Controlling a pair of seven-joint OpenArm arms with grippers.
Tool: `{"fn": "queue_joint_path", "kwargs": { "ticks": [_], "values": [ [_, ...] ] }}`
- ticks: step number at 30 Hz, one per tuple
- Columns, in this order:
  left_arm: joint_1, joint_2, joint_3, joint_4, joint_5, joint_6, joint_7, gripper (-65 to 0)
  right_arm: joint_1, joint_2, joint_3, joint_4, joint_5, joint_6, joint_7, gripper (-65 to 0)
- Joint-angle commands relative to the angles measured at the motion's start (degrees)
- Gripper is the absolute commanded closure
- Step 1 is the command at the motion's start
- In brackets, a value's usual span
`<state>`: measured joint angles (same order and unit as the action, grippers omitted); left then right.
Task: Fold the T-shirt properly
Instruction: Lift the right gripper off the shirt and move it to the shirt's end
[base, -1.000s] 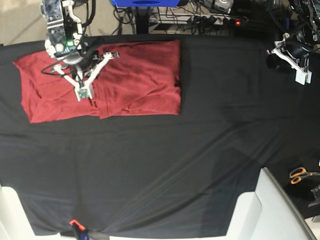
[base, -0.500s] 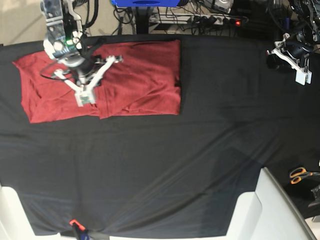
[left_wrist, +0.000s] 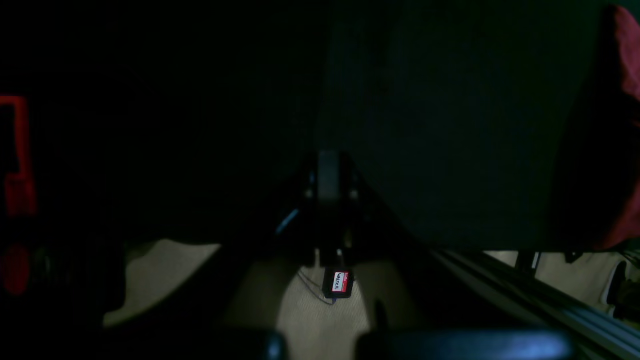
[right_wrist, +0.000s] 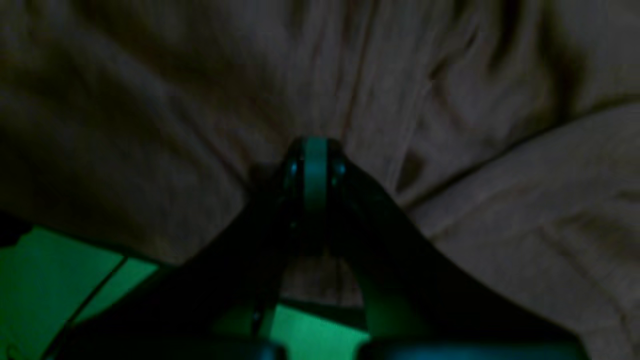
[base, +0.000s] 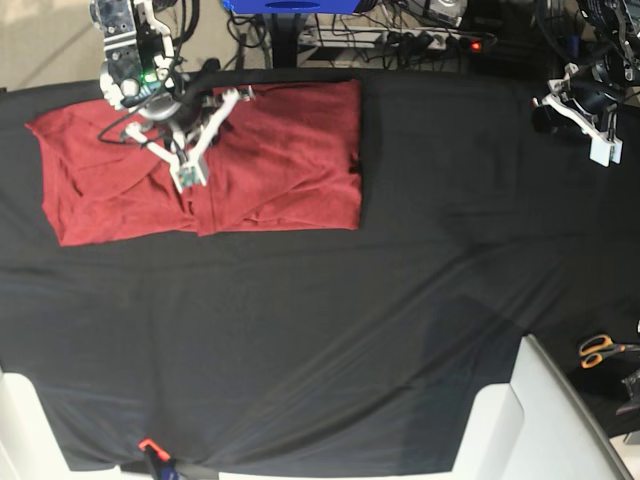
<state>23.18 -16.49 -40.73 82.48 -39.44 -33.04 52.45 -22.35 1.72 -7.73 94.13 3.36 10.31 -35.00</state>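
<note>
Black cloth (base: 330, 330) covers the counter, with the brick-red, soft knit T-shirt (base: 270, 150) folded flat at its far left. Over it, the right end effector (base: 188, 177) has its jaws together; the left end effector (base: 600, 150), jaws together, sits far right.
</note>
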Motion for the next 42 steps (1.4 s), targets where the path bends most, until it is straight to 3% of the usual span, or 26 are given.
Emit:
{"fn": "queue_joint_path", "kwargs": {
  "ticks": [1, 6, 16, 21, 23, 26, 31, 33, 37, 42],
  "values": [
    [0.1, -1.0, -0.4, 0.8, -0.9, -0.2, -0.9, 0.0, -1.0, 0.0, 0.1, 1.0, 0.2, 0.0, 0.5, -0.3],
    [0.1, -1.0, -0.4, 0.8, -0.9, -0.2, -0.9, 0.0, -2.6, 0.0, 0.1, 1.2, 0.2, -1.9, 0.4, -0.3],
    [0.1, -1.0, -0.4, 0.8, -0.9, -0.2, -0.9, 0.0, -2.9, 0.0, 0.2, 6.4, 0.2, -2.1, 0.6, -0.5],
    [0.2, -1.0, -0.4, 0.8, -0.9, -0.2, -0.9, 0.0, 0.6, 0.2, 9.3, 13.6, 0.7, -1.7, 0.1, -1.8],
    [0.2, -1.0, -0.4, 0.8, -0.9, -0.2, -0.9, 0.0, 2.6, 0.3, 14.4, 13.9, 5.2, 0.6, 0.0, -6.9],
    [0.2, -1.0, -0.4, 0.8, -0.9, -0.2, -0.9, 0.0, 6.0, 0.4, 24.3, 13.7, 16.2, 8.0, -5.7, -20.9],
    [0.2, -1.0, -0.4, 0.8, -0.9, -0.2, -0.9, 0.0, 14.2, 1.9, 42.9, 9.7, 27.9, 23.2, -21.2, -54.3],
    [0.2, -1.0, -0.4, 0.8, -0.9, -0.2, -0.9, 0.0, 17.6, 3.6, 48.5, 5.0, 31.2, 29.7, -26.9, -63.3],
    [0.2, -1.0, -0.4, 0.8, -0.9, -0.2, -0.9, 0.0, 23.2, 9.0, 57.8, -9.4, 36.2, 29.7, -34.1, -61.7],
    [0.5, -1.0, -0.4, 0.8, -0.9, -0.2, -0.9, 0.0, 25.9, 16.7, 60.5, -29.2, 37.0, 29.7, -30.8, -60.8]
  ]
}}
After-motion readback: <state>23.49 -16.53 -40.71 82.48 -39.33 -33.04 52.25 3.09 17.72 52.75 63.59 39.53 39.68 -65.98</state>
